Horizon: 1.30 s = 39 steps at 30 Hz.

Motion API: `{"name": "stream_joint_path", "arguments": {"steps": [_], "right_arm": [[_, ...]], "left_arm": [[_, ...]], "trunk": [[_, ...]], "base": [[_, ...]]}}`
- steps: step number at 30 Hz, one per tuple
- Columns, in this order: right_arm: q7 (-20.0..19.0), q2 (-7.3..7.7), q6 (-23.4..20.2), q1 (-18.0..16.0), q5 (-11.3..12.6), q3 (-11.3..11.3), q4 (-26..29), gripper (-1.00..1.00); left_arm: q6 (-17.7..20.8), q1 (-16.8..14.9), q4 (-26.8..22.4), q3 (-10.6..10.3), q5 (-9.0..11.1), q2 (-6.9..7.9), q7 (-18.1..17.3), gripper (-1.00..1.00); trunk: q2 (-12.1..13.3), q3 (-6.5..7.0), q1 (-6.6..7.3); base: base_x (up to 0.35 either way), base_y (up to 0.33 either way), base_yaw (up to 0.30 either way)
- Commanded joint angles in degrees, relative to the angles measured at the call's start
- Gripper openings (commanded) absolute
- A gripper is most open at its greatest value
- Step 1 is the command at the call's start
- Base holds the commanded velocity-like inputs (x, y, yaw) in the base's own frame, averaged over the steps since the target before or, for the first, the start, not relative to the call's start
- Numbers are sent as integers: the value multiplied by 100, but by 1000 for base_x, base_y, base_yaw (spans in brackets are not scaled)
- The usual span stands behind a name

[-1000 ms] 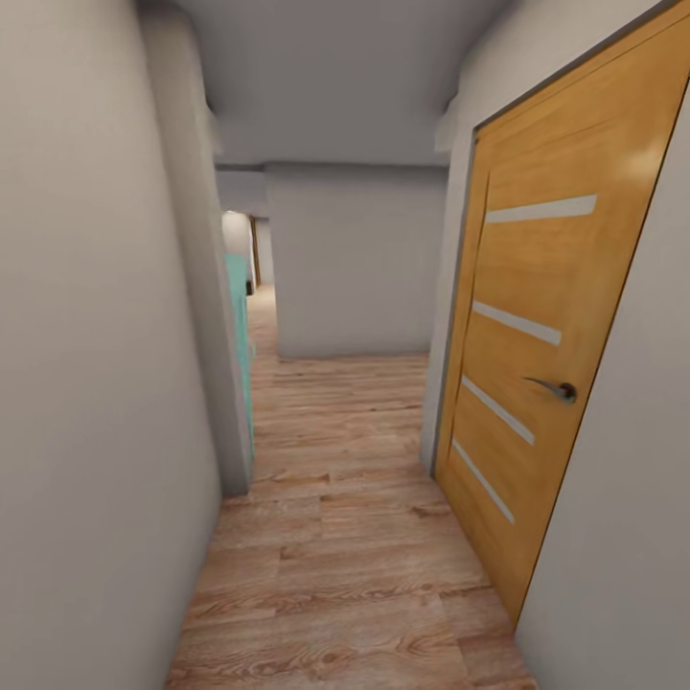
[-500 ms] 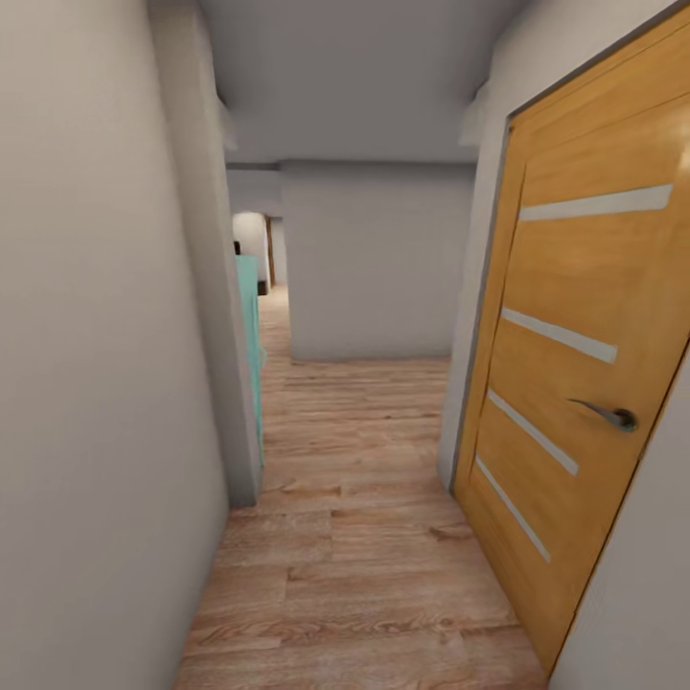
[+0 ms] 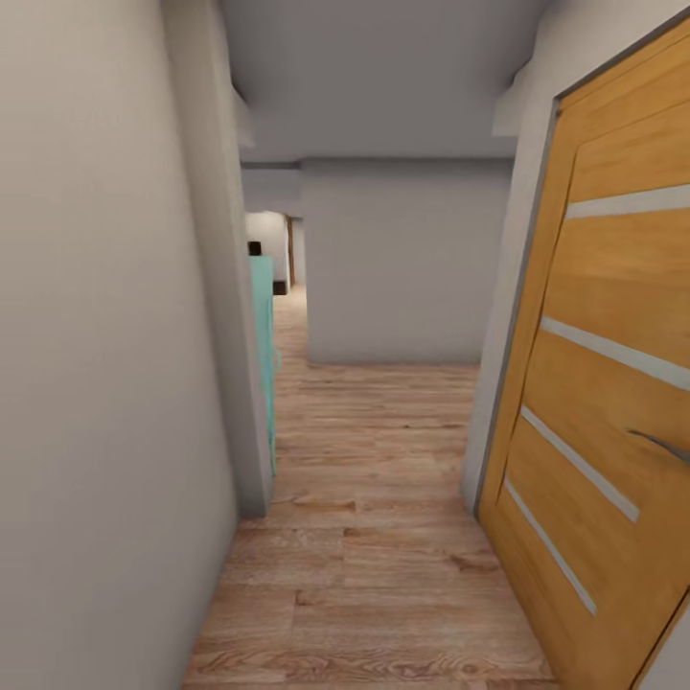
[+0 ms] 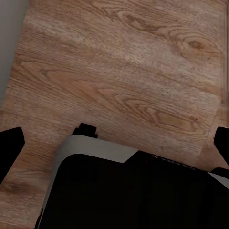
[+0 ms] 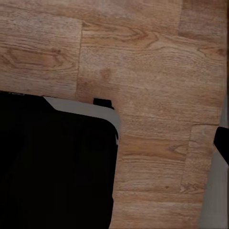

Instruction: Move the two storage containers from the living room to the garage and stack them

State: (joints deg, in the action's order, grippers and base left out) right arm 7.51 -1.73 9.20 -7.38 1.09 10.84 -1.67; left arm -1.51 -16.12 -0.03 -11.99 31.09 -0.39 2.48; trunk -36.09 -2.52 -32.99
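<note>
Pincer tips of my left arm frame bare wood plank floor in the left wrist view, set wide apart and released, with nothing between them. For my right pincer I can make out one dark tip at the frame's edge, so I cannot tell how it stands. Neither orange-red container is anywhere in front of me; which way they lie from my arms, and which arm is nearer, cannot be judged. Both wrist views look down past my dark base at the planks. My head view adds the corridor: an orange wooden door close on the right, a teal panel at the left wall's corner, a grey wall ahead.
</note>
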Motion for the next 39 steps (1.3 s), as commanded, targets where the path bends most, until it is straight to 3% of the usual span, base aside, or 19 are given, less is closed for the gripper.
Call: {"name": "stream_joint_path", "arguments": {"steps": [1, 18, 39], "right_arm": [[22, -3, 29, -9, 9, 36, -18, 100], [22, -3, 35, -9, 6, 32, -18, 100], [22, 1, 37, -9, 7, 30, -18, 100]], "left_arm": [[-16, -5, 3, -49, 41, -3, 18, 100], [4, -5, 3, -41, 45, 10, 21, 100], [39, -5, 3, -41, 55, 63, 22, 100]], "trunk": [[-7, -10, -4], [-7, -10, -4], [-7, -10, -4]], "base": [[304, -136, 5], [297, -163, 1], [322, -10, 0]]}}
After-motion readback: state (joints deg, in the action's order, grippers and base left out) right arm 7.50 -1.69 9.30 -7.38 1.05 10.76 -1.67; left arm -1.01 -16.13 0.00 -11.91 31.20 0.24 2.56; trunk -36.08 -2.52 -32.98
